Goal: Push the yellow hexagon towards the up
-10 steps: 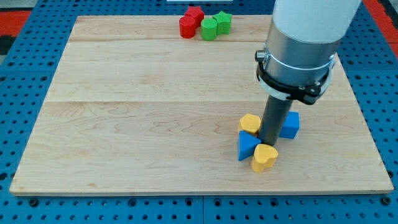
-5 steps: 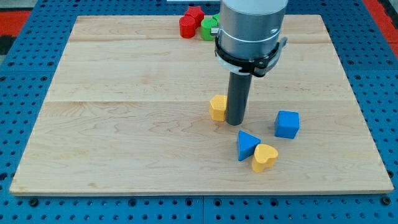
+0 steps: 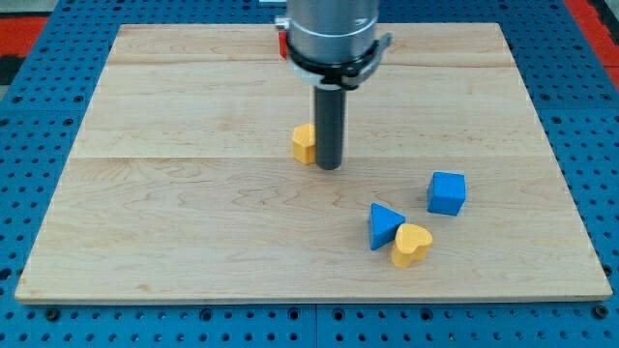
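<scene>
The yellow hexagon [image 3: 305,143] lies near the middle of the wooden board [image 3: 193,213], partly hidden by my rod. My tip [image 3: 329,166] stands right against the hexagon's right side, a little below it. A blue triangle [image 3: 384,225] and a yellow heart [image 3: 411,245] touch each other at the lower right. A blue cube [image 3: 447,192] sits alone to their upper right.
A red block [image 3: 283,41] peeks out at the board's top edge beside my arm's grey body [image 3: 334,34], which hides whatever else lies there. Blue pegboard [image 3: 39,116] surrounds the board.
My tip has moved up and to the left, pushing the yellow hexagon up-left away from the blue triangle, yellow heart and blue cube. The arm now covers the green blocks.
</scene>
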Tool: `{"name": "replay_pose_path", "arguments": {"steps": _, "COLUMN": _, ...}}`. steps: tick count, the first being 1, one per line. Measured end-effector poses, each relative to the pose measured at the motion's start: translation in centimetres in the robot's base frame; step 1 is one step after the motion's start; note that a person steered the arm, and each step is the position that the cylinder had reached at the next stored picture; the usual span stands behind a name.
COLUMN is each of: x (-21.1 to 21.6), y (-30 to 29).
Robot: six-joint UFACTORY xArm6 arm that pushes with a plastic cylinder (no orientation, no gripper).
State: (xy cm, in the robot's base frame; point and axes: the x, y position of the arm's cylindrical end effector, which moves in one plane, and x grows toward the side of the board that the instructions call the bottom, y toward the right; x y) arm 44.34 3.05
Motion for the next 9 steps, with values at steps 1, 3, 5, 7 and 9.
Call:
{"name": "replay_pose_path", "arguments": {"steps": 1, "x": -3.2, "y": 0.0}}
{"name": "replay_pose_path", "arguments": {"steps": 3, "x": -1.2, "y": -2.7}}
{"name": "replay_pose_path", "arguments": {"steps": 5, "x": 1.8, "y": -9.6}}
{"name": "replay_pose_path", "arguments": {"steps": 7, "x": -2.0, "y": -10.7}}
{"name": "replay_pose_path", "arguments": {"steps": 9, "x": -7.7, "y": -10.7}}
